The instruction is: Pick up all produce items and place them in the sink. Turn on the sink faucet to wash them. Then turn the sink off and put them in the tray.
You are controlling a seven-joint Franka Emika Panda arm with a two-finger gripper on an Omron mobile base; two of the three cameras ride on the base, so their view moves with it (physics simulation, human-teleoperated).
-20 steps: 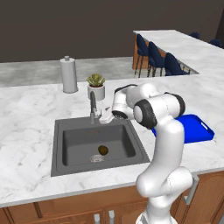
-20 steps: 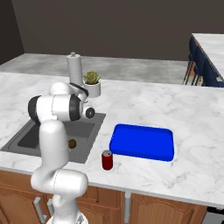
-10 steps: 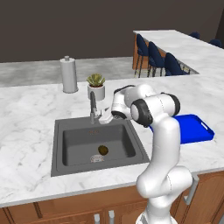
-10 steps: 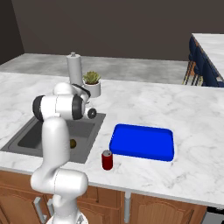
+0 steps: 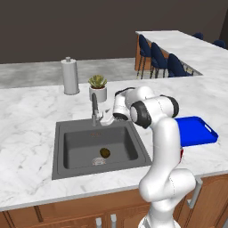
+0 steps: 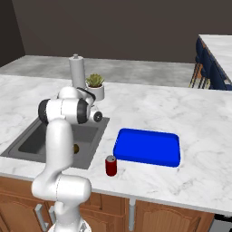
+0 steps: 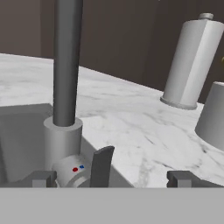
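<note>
One produce item (image 5: 105,152), a small brown-olive lump, lies on the floor of the dark grey sink (image 5: 60,147) beside the round drain; it also peeks out behind my arm (image 6: 76,148). The sink faucet (image 5: 94,106) rises at the basin's back rim. My gripper (image 5: 106,119) hangs open right at the faucet's base, holding nothing. In the hand view the faucet column (image 7: 65,65) stands close at left, and its small dark lever (image 7: 101,166) sticks up between my fingertips (image 7: 43,178), gripper (image 7: 112,179) open around it. The blue tray (image 5: 198,132) lies on the counter to the right (image 6: 147,147).
A tall white paper-towel roll (image 5: 70,76) and a green succulent in a white pot (image 5: 97,87) stand behind the sink. A red can (image 6: 111,165) stands near the counter's front edge, left of the tray. Bar stools (image 5: 158,60) line the far counter.
My hand has edged left and slightly down toward the base of the faucet. The jaws stay open; the produce item and tray have not moved.
</note>
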